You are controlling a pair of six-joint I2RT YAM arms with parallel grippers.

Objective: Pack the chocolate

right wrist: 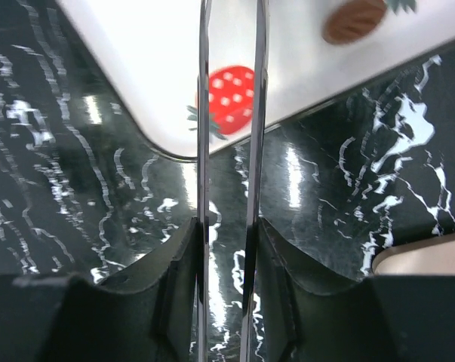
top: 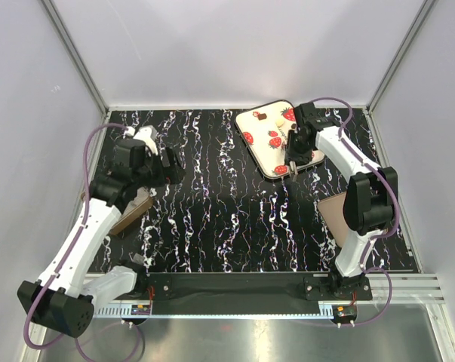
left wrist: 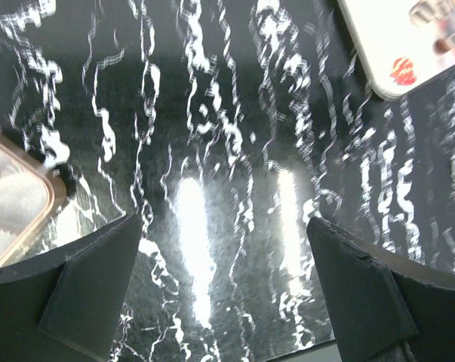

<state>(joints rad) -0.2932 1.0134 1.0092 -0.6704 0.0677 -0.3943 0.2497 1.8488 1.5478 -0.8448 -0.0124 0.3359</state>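
Note:
A white tray (top: 266,148) printed with red strawberries lies at the back right. One small dark chocolate piece (top: 262,116) sits near its far edge. My right gripper (top: 293,154) hangs over the tray's near corner, shut on thin metal tongs (right wrist: 203,113). Both blades run up between the fingers (right wrist: 174,264) over a strawberry print (right wrist: 229,98), and their tips leave the top of that view. My left gripper (top: 170,167) is open and empty above the mat (left wrist: 223,222). The brown-rimmed box (left wrist: 38,197) with white paper cups lies just left of it.
The box (top: 133,211) sits partly under my left arm at the left edge. A flat brown lid (top: 334,215) lies by the right arm and shows in the right wrist view (right wrist: 427,260). The black marbled mat (top: 227,219) covers the table. White walls enclose it.

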